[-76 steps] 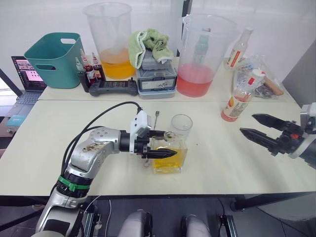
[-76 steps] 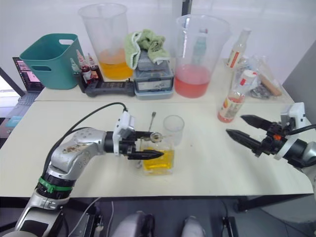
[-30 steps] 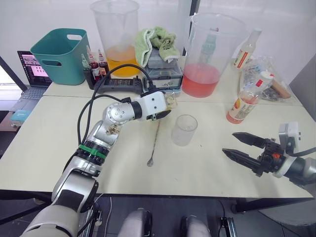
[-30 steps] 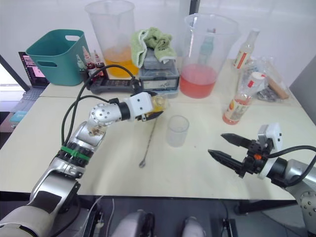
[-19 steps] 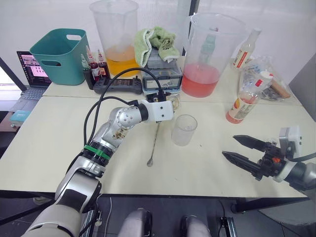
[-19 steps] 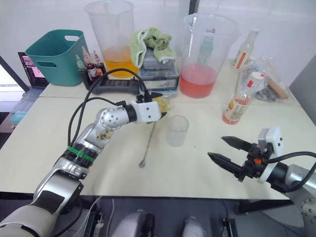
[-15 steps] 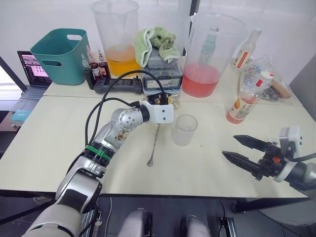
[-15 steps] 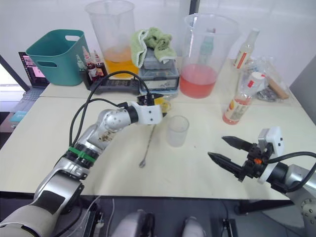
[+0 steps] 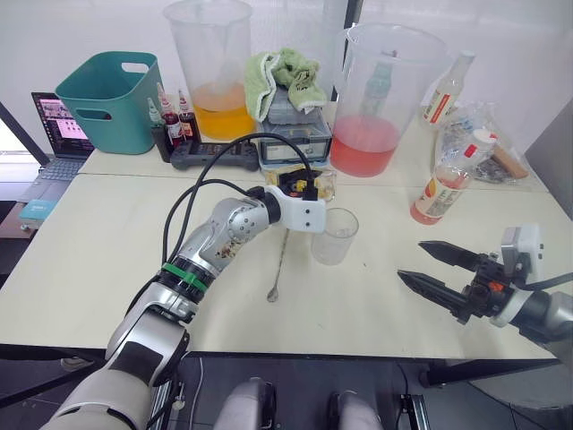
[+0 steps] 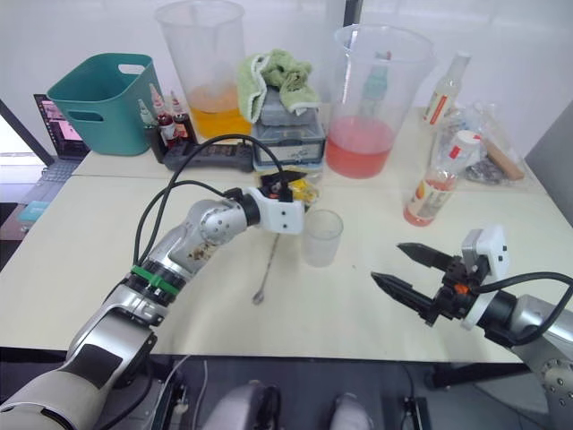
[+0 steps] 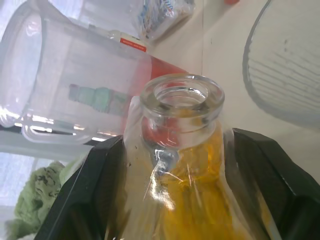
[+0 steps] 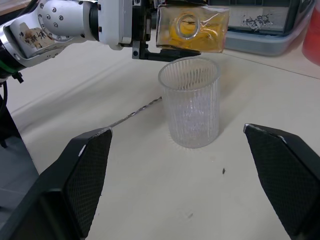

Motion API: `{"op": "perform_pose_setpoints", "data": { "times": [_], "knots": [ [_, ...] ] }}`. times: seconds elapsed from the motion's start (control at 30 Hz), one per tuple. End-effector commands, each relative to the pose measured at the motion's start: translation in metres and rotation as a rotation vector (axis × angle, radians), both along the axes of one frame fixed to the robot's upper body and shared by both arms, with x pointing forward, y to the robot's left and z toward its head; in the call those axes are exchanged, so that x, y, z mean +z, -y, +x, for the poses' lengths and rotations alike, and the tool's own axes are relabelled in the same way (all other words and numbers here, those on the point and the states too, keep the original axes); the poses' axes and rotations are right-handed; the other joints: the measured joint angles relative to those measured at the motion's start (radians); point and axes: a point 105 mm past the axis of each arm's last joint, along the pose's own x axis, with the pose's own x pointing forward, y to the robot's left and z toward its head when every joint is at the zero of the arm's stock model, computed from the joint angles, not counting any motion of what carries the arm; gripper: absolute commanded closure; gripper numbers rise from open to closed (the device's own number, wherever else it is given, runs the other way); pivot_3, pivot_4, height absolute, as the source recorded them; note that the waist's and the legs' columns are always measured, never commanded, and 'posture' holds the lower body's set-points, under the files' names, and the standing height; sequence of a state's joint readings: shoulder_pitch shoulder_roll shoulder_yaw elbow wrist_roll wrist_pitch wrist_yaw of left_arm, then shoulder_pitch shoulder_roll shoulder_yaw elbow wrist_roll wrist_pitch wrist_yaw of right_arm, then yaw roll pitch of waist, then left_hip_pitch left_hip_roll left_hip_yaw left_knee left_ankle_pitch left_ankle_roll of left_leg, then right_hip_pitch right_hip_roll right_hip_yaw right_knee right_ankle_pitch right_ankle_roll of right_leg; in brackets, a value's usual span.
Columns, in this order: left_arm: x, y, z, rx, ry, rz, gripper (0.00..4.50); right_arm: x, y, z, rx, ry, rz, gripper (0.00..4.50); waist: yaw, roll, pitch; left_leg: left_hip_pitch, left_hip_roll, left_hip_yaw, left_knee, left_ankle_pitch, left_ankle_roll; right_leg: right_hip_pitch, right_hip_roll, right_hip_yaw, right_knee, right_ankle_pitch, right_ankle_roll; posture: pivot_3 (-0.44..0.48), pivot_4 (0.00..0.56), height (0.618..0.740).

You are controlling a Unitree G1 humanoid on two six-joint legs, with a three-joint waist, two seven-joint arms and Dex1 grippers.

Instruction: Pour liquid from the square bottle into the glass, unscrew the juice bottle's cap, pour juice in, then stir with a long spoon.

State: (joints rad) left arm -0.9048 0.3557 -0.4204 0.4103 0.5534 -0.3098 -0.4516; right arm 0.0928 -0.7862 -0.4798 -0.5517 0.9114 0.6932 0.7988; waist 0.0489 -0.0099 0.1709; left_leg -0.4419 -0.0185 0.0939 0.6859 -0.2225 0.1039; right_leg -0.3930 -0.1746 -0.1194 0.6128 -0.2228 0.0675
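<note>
- Left gripper [image 11: 172, 190] is clamped on the square bottle [image 12: 192, 29], one finger on each flat side; bottle tipped on its side, open mouth just above and behind the glass [image 12: 190, 102] rim.
- Yellow liquid sits in the bottle; glass looks empty, though the ribbing makes that hard to judge.
- Right gripper [image 9: 436, 270] hangs fingers apart, holding nothing, well clear of the glass.
- Spoon [image 9: 280, 259] lies flat beside the glass, under the left gripper.
- Juice bottle [image 9: 445, 180] stands capped beyond the right gripper.

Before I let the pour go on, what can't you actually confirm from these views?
- Any stream from the square bottle into the glass: too fine to see, right wrist view.
- Liquid in the glass: cannot tell.
- Juice bottle cap seating: too small, head views.
- Long spoon handle end: hidden behind the left gripper.
</note>
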Motion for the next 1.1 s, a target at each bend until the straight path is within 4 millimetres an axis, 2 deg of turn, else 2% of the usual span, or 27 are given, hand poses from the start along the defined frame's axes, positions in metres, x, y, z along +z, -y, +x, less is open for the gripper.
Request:
{"op": "perform_pose_setpoints", "data": {
  "times": [0.03, 0.37, 0.73, 0.9, 1.1],
  "knots": [
    [0.0435, 0.0149, -0.0102, -0.071, 0.172, -0.051, 1.71, 0.0074, -0.0086, -0.0024, 0.035, 0.025, -0.014, 0.03, 0.0, 0.0, 0.0, 0.0, 0.0, 0.0, 0.0, 0.0, 0.0, 0.0, 0.0, 0.0, 0.0, 0.0, 0.0, 0.0, 0.15, 0.739],
    [0.0419, 0.0197, -0.0154, -0.104, 0.33, 0.078, 1.71, 0.0062, -0.011, -0.0016, 0.037, 0.02, -0.024, 0.03, 0.001, 0.0, 0.0, 0.0, 0.0, 0.0, 0.0, 0.0, 0.0, 0.0, 0.0, 0.0, 0.0, 0.0, 0.0, 0.0, 0.15, 0.739],
    [0.044, 0.0184, -0.0128, -0.093, 0.447, 0.14, 1.71, 0.0058, -0.0127, 0.0002, 0.042, 0.02, -0.031, 0.03, 0.0, 0.0, 0.0, 0.0, 0.0, 0.0, 0.0, 0.0, 0.0, -0.001, 0.0, 0.0, 0.001, 0.0, 0.0, 0.0, 0.15, 0.739],
    [0.0458, 0.0173, -0.0091, -0.072, 0.448, 0.126, 1.71, 0.0072, -0.0141, 0.0021, 0.043, 0.024, -0.034, 0.03, 0.0, 0.0, 0.0, -0.001, 0.0, 0.0, 0.0, 0.0, 0.0, -0.001, 0.0, 0.0, 0.001, 0.0, 0.0, 0.0, 0.15, 0.739],
    [0.048, 0.0206, -0.0131, -0.093, 0.493, 0.139, 1.71, 0.0095, -0.0161, 0.0045, 0.045, 0.031, -0.036, 0.03, -0.001, 0.0, 0.0, -0.001, 0.0, 0.0, 0.0, 0.0, 0.0, -0.002, 0.0, 0.0, 0.002, 0.0, 0.0, 0.0, 0.15, 0.739]
  ]
}}
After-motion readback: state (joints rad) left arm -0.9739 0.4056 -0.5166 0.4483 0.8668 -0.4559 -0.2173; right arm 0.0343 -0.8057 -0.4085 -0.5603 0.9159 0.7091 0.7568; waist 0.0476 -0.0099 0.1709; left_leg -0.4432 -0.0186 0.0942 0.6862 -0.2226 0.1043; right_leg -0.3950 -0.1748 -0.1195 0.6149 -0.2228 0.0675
